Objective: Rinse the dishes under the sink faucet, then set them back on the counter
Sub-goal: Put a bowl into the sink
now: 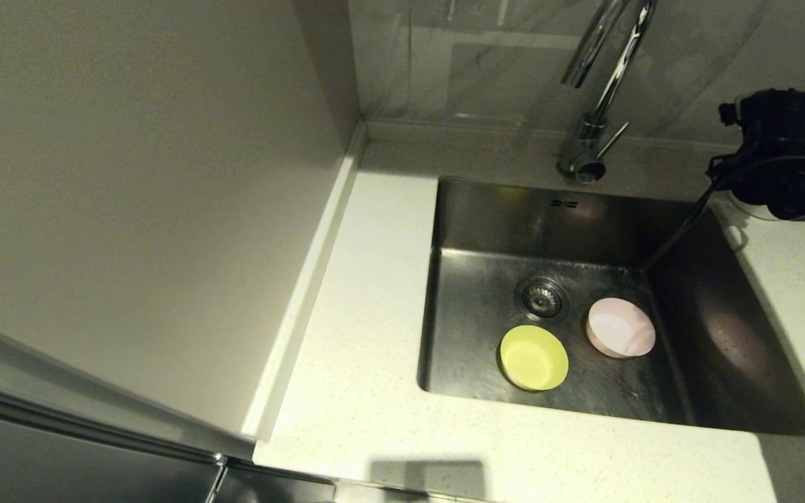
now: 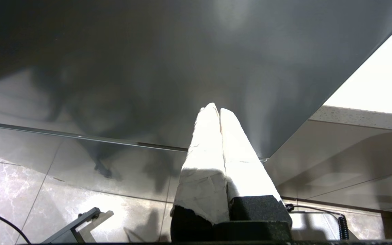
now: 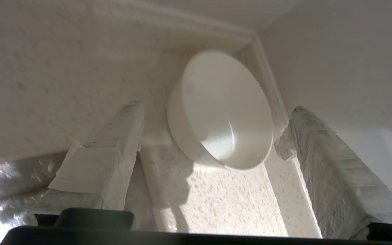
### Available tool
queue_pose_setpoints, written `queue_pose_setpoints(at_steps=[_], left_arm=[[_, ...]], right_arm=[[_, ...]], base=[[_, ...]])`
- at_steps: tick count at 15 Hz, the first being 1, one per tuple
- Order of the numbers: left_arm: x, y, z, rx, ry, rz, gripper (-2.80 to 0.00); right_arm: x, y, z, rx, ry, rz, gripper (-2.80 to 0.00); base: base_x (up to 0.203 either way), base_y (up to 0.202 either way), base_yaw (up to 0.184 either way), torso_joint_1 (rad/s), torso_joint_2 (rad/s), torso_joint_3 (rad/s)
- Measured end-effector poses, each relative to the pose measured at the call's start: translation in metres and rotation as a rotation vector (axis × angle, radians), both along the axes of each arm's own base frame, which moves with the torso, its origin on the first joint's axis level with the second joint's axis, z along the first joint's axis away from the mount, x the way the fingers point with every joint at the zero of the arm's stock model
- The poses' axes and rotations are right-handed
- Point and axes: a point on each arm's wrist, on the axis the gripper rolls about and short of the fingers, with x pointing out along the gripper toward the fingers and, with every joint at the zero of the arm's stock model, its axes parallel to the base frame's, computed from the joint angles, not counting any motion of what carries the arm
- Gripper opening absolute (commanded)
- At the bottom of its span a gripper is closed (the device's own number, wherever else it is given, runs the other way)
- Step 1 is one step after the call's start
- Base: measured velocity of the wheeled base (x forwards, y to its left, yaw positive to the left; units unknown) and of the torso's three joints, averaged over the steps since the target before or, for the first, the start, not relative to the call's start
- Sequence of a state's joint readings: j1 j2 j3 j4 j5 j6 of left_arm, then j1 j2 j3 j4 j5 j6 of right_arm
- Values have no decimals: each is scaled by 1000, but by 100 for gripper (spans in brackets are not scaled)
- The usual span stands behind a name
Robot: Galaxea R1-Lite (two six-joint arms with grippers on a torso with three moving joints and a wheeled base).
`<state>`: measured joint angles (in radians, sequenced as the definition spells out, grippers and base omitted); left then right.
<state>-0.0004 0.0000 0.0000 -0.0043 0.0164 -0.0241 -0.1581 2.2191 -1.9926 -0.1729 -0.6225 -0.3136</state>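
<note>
Speckled counter [image 1: 353, 391] wrapping sink [image 1: 724, 363] on near, left and right sides. You are seeing white bowl [image 3: 221, 109] sitting in counter corner, just beside raised rim. Right gripper [image 3: 213, 136] standing spread wide around it, fingers [image 3: 128, 126] not touching, little room toward walls. Yellow bowl [image 1: 534, 358] and pink bowl [image 1: 620, 327] sitting apart on sink floor near drain strainer [image 1: 542, 298]. Faucet [image 1: 602, 91] arching over back edge. Left gripper [image 2: 219, 112] hanging pressed closed, empty, below counter beside dark panel.
</note>
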Motion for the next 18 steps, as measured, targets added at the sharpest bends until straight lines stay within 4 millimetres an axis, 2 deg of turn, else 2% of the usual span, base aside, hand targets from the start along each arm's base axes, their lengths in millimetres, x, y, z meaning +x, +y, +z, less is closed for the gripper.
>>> queue_pose_setpoints(at_steps=[5, 6, 11, 18], left_arm=[[0, 0, 0, 0, 0, 0, -280], [0, 0, 0, 0, 0, 0, -280], [0, 0, 0, 0, 0, 0, -280], [0, 0, 0, 0, 0, 1, -280]], right_arm=[[5, -4, -13, 12, 47, 3, 0], [7, -5, -16, 14, 53, 3, -280], [11, -10, -27, 29, 63, -9, -280], [6, -11, -19, 42, 41, -13, -280]], base=[[0, 0, 0, 0, 0, 0], [0, 0, 0, 0, 0, 0], [0, 0, 0, 0, 0, 0], [0, 0, 0, 0, 0, 0]])
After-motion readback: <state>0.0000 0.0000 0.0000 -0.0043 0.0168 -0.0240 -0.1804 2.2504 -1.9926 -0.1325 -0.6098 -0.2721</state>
